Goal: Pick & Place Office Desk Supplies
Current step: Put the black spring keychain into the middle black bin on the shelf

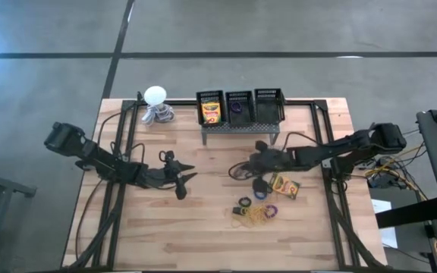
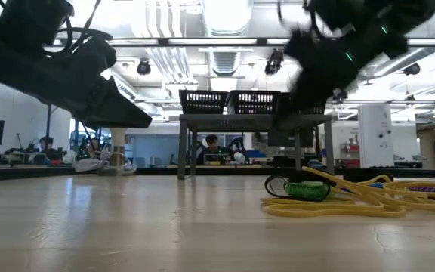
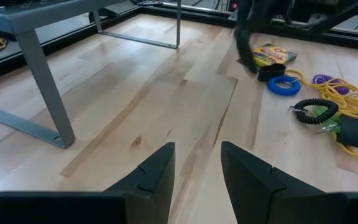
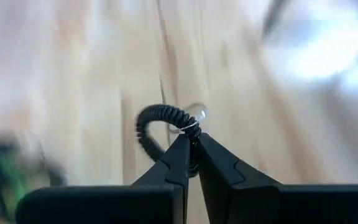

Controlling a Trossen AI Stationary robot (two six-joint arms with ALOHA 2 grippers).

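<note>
My right gripper hovers over the table's middle, shut on a black coiled elastic ring. My left gripper is open above bare wood left of centre, touching nothing. One yellow-and-green crayon box lies flat on the table, and another sits in the rack's left bin. A blue ring, a black-and-green ring, a purple ring and a tangle of yellow rubber bands lie near the first box. My right gripper pinches the black coiled ring at the end that carries a small clear loop, only at the fingers' free ends. The rest of the ring curves away beyond the fingertips. Whether it touches the wood cannot be told.
A black three-bin rack on grey legs stands at the far edge, with something purple in its middle bin. A white ball-shaped object on a coiled grey base sits far left. Bare wood lies along the table's near left side.
</note>
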